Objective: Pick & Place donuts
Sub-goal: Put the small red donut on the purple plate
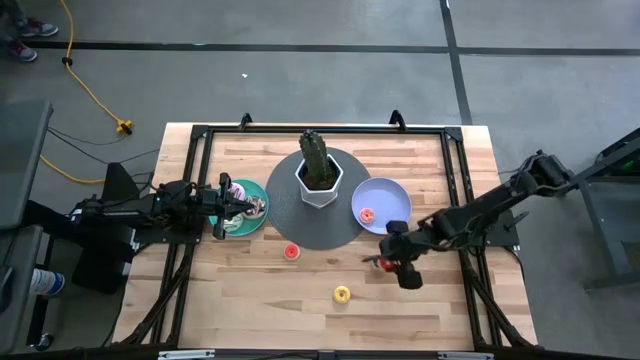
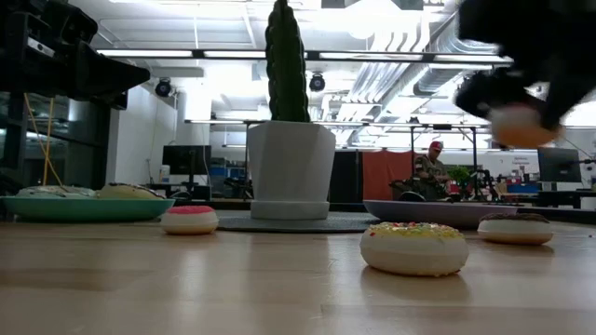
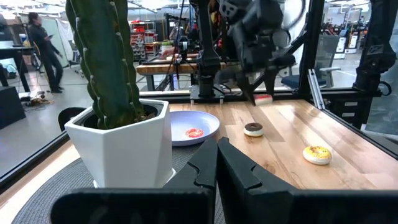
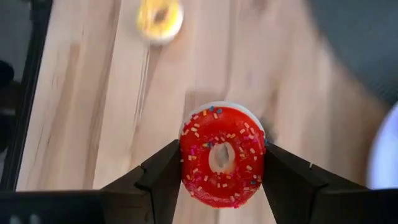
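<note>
My right gripper (image 1: 386, 264) hangs over the table's right half, shut on a red sprinkled donut (image 4: 214, 127). That donut also shows in mid-air in the low view (image 2: 521, 125). A brown donut (image 3: 253, 129) lies flat on the wood below it, and a yellow one (image 1: 342, 293) lies nearer the near edge. A red donut (image 1: 291, 251) rests at the grey mat's rim. Another red donut (image 1: 367, 214) lies in the lavender plate (image 1: 392, 192). The teal plate (image 1: 258, 190) holds larger iced donuts (image 2: 126, 192). My left gripper (image 1: 224, 206) waits, shut, over the teal plate. My right gripper pinches the red donut between its two fingers, one on each opposite side of the rim (image 4: 186, 163). The fingers (image 4: 163, 177) come from above, pointing down. The donut lies level with its iced face up, lifted clear of the table.
A tall cactus in a white pot (image 1: 319, 180) stands on the round grey mat (image 1: 335, 235) at the table's middle, between the two plates. A black frame (image 1: 320, 130) runs round the tabletop. Bare wood lies along the near edge (image 1: 300, 320). People show in the room beyond.
</note>
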